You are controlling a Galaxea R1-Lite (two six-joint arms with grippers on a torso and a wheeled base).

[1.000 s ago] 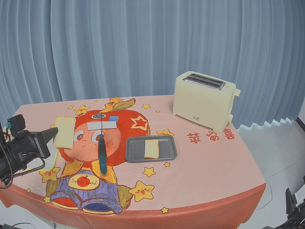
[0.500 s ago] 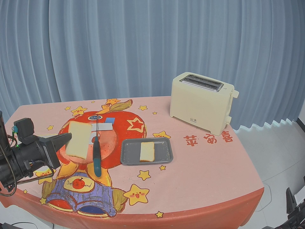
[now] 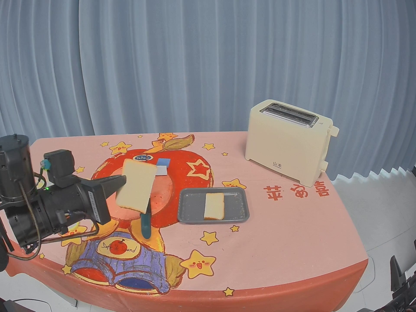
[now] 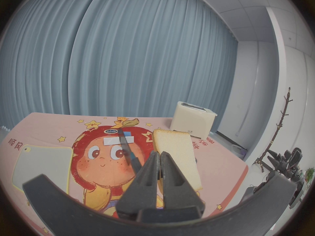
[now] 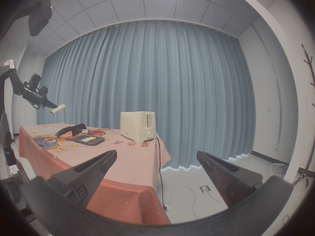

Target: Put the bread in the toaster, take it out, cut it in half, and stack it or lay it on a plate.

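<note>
staged test room in an office-type building, with kitchen props on one table

a floor-length blue-grey curtain [image 3: 216, 57] covers the whole back of the room. the ceiling [image 5: 147, 4] is a grid of square panels, the side wall [image 5: 279, 99] is plain white and the floor [image 5: 197, 181] is pale and bare. the table [image 3: 281, 239] wears a pink cartoon-printed cloth, with a cream toaster [image 3: 288, 141] and a grey tray [image 3: 190, 204] on it. the toaster's cable [image 5: 160, 174] hangs off the table edge to the floor, near a floor socket [image 5: 205, 189]. a waste bin [image 5: 278, 170] sits by the wall, near a bare branch-shaped stand [image 4: 277, 131].
</note>
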